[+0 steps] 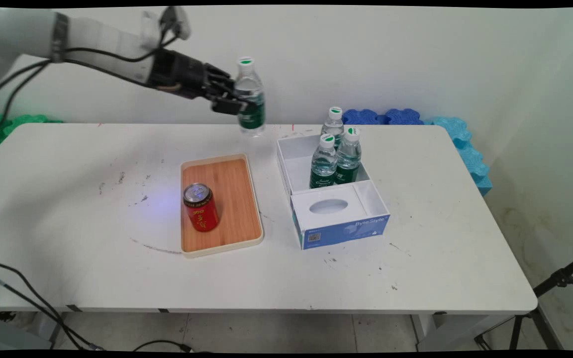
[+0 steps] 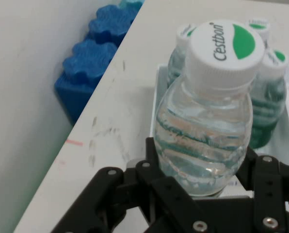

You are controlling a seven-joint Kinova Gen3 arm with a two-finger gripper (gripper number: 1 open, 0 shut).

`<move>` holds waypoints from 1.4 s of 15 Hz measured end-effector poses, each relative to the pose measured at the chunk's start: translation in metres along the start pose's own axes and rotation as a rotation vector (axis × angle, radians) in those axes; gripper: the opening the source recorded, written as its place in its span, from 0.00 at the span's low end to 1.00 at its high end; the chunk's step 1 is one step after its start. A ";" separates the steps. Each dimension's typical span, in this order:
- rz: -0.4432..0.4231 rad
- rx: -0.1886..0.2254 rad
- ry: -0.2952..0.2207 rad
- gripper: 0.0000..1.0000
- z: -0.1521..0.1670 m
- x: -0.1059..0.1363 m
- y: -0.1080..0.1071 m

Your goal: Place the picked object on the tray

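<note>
Your black two-finger gripper (image 1: pixel 234 102) is pinching a clear plastic water bottle with a green label and a white-and-green cap (image 1: pixel 250 97), its fingers closed on the bottle's body at the label; you hold the bottle upright and clear of the white bench (image 1: pixel 92 209), above the bench's far edge. In the hand view that bottle (image 2: pixel 205 121) fills the space between the gripper's (image 2: pixel 202 191) black links. Just past the gripper on its right and lower down stands an open white cardboard box with a blue front (image 1: pixel 346 231), and three more clear water bottles with green labels (image 1: pixel 335 158) stand upright and close together in its far compartment; its near compartment has a lid with an oval opening. Below the gripper, nearer the camera, a wooden tray with a cream rim (image 1: pixel 254 209) lies on the bench, just beside the box, with a red drink can (image 1: pixel 200 207) upright on it. Beyond the bench, blue foam blocks (image 1: pixel 381 117) lie against the wall.
</note>
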 end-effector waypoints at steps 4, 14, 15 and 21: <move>-0.010 0.014 -0.020 0.00 -0.029 -0.020 -0.005; -0.060 0.023 -0.070 0.00 -0.043 -0.079 -0.011; -0.065 0.024 -0.077 0.00 -0.040 -0.086 -0.011; -0.088 0.020 -0.089 0.00 -0.018 -0.116 -0.011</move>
